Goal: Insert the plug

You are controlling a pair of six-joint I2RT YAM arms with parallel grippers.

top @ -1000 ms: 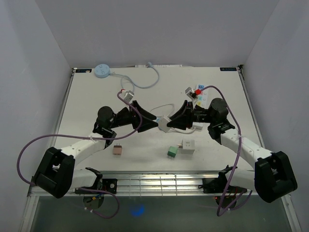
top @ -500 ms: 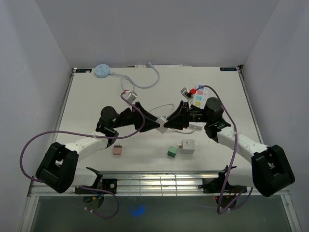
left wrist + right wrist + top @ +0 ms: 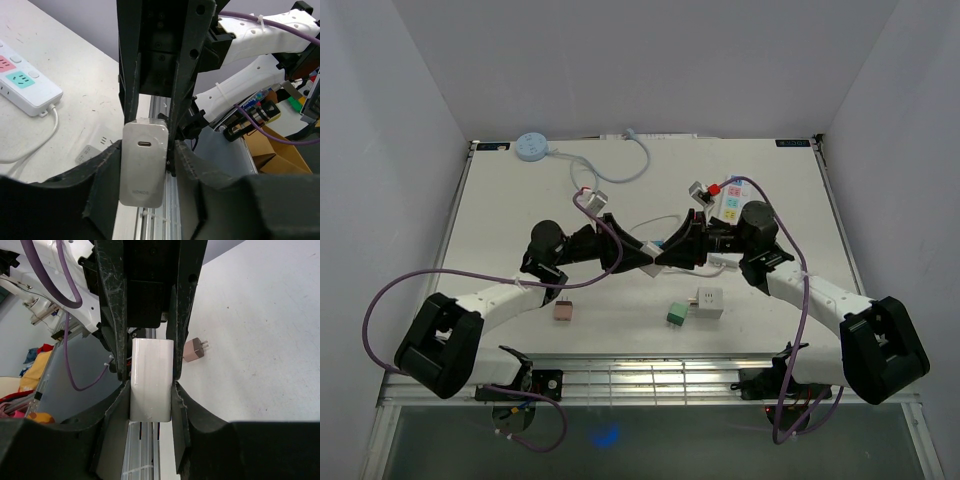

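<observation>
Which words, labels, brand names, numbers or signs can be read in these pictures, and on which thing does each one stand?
No text can be read with certainty.
white charger: one faint grey word near its lower end in the left wrist view; too blurred to read.
power strip: dark marks on its coloured patches; too small to read.
far-left label and far-right label, top view: too small to read.

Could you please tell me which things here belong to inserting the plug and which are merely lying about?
Belongs to the job: white charger, gripped by the right gripper, with the left gripper flanking it; power strip.

Lying about: pink plug, green adapter, white cube adapter, blue disc.
</observation>
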